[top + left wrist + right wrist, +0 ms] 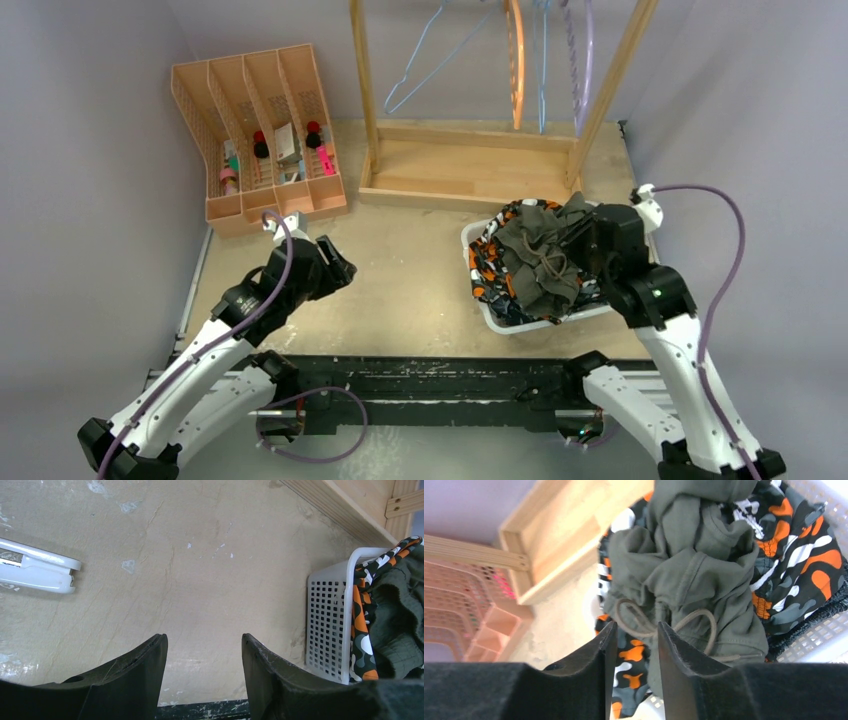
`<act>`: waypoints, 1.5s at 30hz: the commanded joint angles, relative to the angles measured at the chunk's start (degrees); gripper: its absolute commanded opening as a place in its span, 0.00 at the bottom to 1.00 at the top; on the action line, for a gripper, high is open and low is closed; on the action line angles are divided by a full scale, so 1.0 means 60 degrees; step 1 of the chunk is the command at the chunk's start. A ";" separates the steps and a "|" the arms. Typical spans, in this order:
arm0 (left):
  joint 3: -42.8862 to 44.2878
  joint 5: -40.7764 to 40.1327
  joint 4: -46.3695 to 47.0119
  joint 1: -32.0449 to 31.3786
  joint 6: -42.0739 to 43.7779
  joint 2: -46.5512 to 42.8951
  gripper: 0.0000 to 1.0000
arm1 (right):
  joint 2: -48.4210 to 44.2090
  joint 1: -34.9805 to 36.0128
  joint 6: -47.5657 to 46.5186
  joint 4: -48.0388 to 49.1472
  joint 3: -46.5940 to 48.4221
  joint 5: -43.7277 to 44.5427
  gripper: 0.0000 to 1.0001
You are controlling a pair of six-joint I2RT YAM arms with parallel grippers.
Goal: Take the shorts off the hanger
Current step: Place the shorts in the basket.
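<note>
Crumpling hides most of the olive green shorts [540, 262]. They lie bunched on top of the pile in the white basket [500, 322], with no leg or hem to be made out. In the top view the heap runs longest from the basket's far edge toward its near edge. In the right wrist view the gathered waistband and looped drawstring face up at the camera. Under them the camouflage shorts [490, 265] spill over the basket's left rim, largely covered. A strip of dark mesh fabric [836, 605] shows at the pile's edge, too little of it to tell what it is. The right gripper [634, 627] hangs over the drawstring with its jaws narrowly apart and nothing clamped between them. Whether the tips touch the cloth cannot be told, and from above they are lost against the fabric. The left gripper [204, 642] hovers over bare table [410, 290], well apart from the basket, its jaws apart and empty. A wooden rack [470, 170] carries hangers [515, 70] cut off by the top edge. The peach organizer [260, 130] holds small items too small to identify.
</note>
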 commanded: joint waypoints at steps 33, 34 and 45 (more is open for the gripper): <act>0.1600 -0.2317 -0.1599 -0.0031 0.0119 -0.0927 0.73 | -0.0912 -0.0241 -0.1765 0.1861 -0.2347 -0.2611 0.61; 0.1604 -0.2315 -0.1571 -0.0036 0.0137 -0.0929 0.73 | -0.0923 -0.0247 -0.1818 0.1993 -0.2264 -0.2943 0.61; 0.1746 -0.2231 -0.1587 -0.0038 0.0041 -0.0840 0.73 | 0.0666 -0.0193 -0.2426 0.5087 -0.3834 -0.6561 0.55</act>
